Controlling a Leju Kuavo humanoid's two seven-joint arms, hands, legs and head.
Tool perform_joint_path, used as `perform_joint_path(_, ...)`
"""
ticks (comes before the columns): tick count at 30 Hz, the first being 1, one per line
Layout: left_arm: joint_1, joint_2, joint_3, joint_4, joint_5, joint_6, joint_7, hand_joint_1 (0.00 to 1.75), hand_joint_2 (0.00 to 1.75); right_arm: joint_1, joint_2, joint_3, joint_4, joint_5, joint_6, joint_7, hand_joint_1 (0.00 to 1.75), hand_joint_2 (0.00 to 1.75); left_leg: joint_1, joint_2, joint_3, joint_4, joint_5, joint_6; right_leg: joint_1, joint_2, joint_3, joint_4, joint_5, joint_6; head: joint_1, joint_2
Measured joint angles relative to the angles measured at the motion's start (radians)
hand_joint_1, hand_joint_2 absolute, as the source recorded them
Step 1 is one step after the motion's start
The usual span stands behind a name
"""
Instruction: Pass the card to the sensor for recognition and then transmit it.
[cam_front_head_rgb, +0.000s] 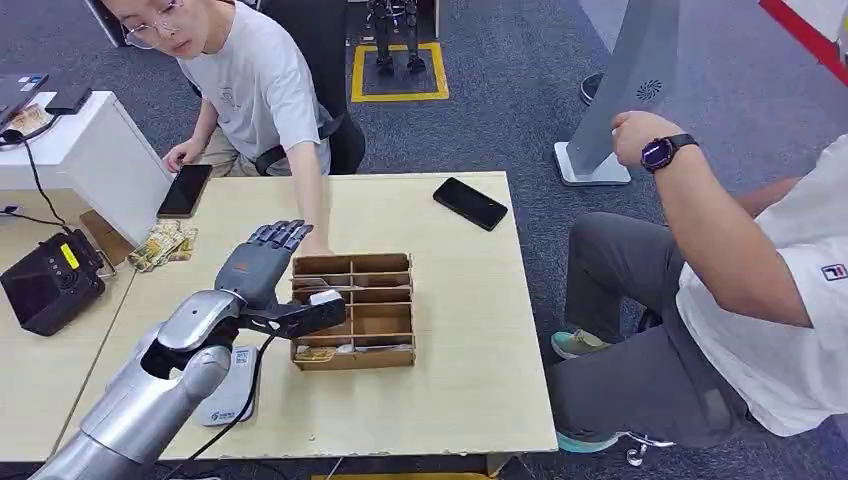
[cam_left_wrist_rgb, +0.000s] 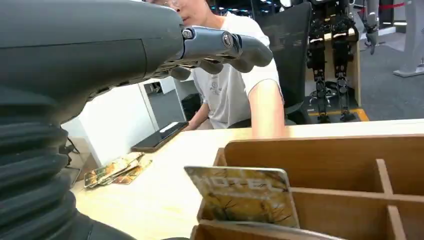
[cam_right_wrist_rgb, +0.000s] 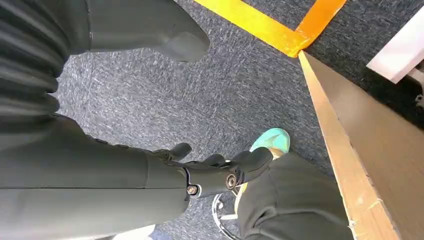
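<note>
A: What must the left hand (cam_front_head_rgb: 268, 262) do well now?

B: It hovers open, fingers (cam_left_wrist_rgb: 227, 47) stretched flat, holding nothing. The card (cam_left_wrist_rgb: 243, 195) stands upright in the wooden organizer (cam_front_head_rgb: 353, 310), just below and in front of the fingers. I think the hand should descend slowly and pinch the card's free top edge, thumb on one face, without pushing the thin dividers.

A: Is the card easy to hold?

B: I think not. It looks thin, stiff and glossy, with rounded corners, so it could slip. The organizer is plain, light wood and may slide on the smooth pale surface (cam_front_head_rgb: 470, 330).

A: And the sensor?

B: A white reader (cam_front_head_rgb: 229, 388) lies behind the fingers, near the forearm.

A: The right hand (cam_right_wrist_rgb: 212, 170)?

B: It hangs above grey carpet, fingers stretched open, empty.
</note>
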Motion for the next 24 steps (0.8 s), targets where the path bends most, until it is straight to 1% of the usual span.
perform_joint_path(6,-0.001,0.0,0.001,0.0,0.0,0.005,-0.003,0.0,1.75,0.001,0.0,0.003,0.0,-0.002,0.0,0.003,0.0,1.75,0.0,0.0,0.0,0.0,0.0,0.0,0.0,0.0,0.0,0.0,0.0,0.0,0.0,0.0)
perform_joint_path(11,-0.001,0.002,0.001,0.0,-0.003,0.006,-0.046,0.0,1.75,0.007,-0.002,0.003,0.001,-0.008,0.0,0.001,0.0,1.75,0.0,0.0,0.0,0.0,0.0,0.0,0.0,0.0,0.0,0.0,0.0,0.0,0.0,0.0)
perform_joint_path(19,0.0,0.0,0.0,0.0,-0.005,0.014,-0.058,0.0,1.75,0.011,-0.003,0.003,0.01,-0.015,-0.007,-0.009,0.0,1.75,0.0,0.0,0.0,0.0,0.0,0.0,0.0,0.0,0.0,0.0,0.0,0.0,0.0,0.0)
perform_joint_path(22,0.001,-0.004,-0.001,-0.005,-0.002,-0.005,-0.055,0.0,1.75,0.011,-0.003,0.003,0.014,-0.018,-0.008,-0.01,0.0,1.75,0.0,0.0,0.0,0.0,0.0,0.0,0.0,0.0,0.0,0.0,0.0,0.0,0.0,0.0)
perform_joint_path(24,0.003,-0.006,-0.002,-0.011,-0.001,-0.006,-0.05,0.0,1.75,0.01,-0.003,0.003,0.014,-0.018,-0.008,-0.008,0.0,1.75,0.0,0.0,0.0,0.0,0.0,0.0,0.0,0.0,0.0,0.0,0.0,0.0,0.0,0.0)
